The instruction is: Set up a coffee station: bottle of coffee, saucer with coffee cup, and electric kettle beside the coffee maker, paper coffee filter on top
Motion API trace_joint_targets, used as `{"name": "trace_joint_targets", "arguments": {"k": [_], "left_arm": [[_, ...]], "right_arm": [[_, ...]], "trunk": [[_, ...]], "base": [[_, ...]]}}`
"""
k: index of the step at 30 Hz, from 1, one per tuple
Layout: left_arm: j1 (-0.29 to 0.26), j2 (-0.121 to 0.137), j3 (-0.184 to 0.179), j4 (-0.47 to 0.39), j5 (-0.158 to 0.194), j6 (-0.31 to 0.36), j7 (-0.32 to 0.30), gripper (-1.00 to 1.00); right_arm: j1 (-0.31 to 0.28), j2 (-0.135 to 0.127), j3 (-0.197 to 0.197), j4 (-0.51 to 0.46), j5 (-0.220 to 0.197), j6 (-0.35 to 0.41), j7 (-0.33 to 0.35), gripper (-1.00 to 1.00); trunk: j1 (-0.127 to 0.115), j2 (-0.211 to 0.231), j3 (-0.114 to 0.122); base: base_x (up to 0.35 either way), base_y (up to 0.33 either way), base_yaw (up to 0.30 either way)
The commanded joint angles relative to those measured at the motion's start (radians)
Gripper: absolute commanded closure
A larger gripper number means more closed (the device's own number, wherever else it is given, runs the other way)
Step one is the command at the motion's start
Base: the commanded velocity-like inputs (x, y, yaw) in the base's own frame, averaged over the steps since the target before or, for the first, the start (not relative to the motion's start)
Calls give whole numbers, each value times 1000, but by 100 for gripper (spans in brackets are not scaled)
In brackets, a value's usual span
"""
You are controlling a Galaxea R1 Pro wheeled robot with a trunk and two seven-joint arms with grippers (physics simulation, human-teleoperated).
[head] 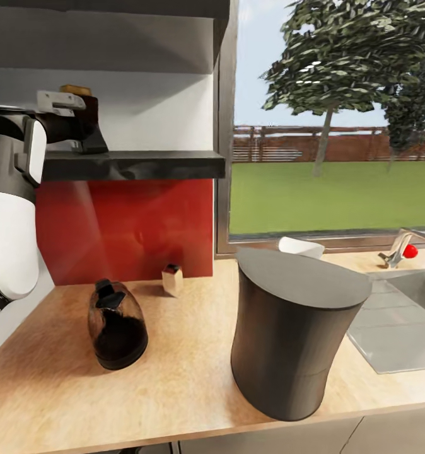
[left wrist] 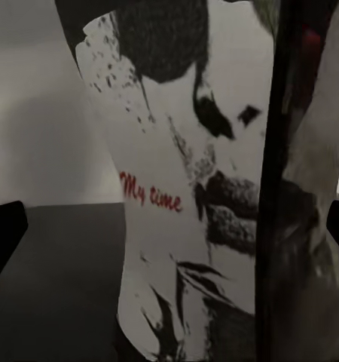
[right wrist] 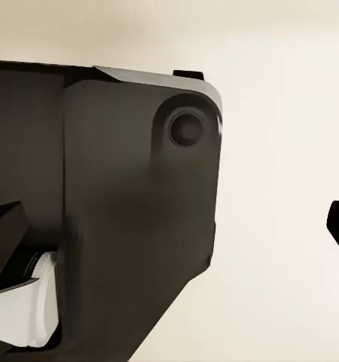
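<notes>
My left gripper [head: 89, 123] is up at the kitchen shelf [head: 133, 165], its jaws wide either side of the bottle of coffee [left wrist: 192, 196]; I can't tell if the pads touch the label yet. If I close off-centre the jar may tip or skid back along the shelf, or drop onto the countertop [head: 174, 372] near the electric kettle [head: 116, 325]. The coffee maker [head: 294, 334] stands well clear. My right gripper [right wrist: 169, 249] sits spread, holding nothing.
</notes>
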Motion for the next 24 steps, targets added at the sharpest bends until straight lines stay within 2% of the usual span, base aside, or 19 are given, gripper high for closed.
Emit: {"name": "trace_joint_targets", "arguments": {"k": [1,24], "left_arm": [[-1,0,2,-5,-14,3,-9,-100],[1,0,-3,-21,-14,11,-9,-100]], "right_arm": [[-1,0,8,1,-10,-3,-3,-100],[-1,-1,8,1,-10,-3,-3,-100]], "trunk": [[1,-2,-2],[1,-2,-2]], "base": [[61,91,0],[33,-4,0]]}}
